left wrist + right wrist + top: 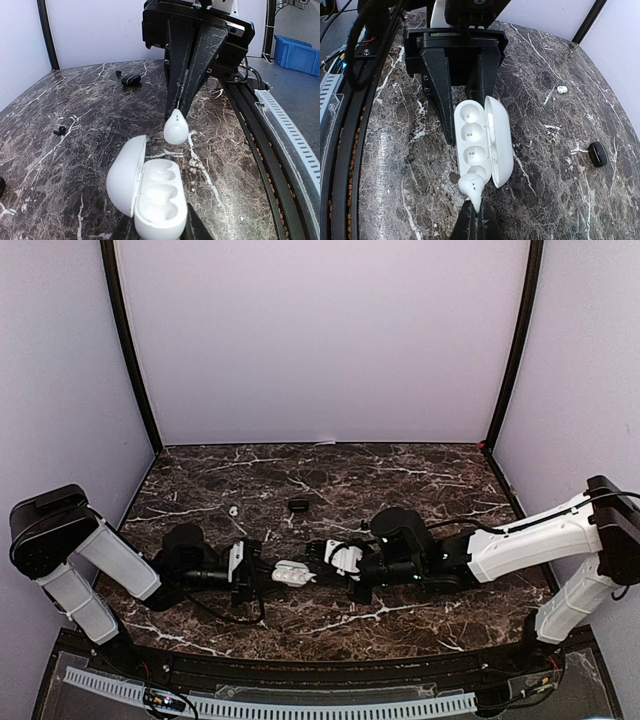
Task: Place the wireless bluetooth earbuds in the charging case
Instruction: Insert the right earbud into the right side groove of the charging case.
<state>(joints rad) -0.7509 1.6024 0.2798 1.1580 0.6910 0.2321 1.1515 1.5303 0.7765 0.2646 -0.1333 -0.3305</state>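
Earbud at open case, both grippers engaged.
Left gripper [270,576] clamps the open white charging case [155,195]; right gripper [176,111] pinches a white earbud [176,131] at its end.

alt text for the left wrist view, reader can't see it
A white earbud, pinched in the shut right claw, hangs just past the far end of an open white charging case, which the left claw grips at the bottom of the frame. Farther back on the dark marble table lie a black case and a tiny black earbud.
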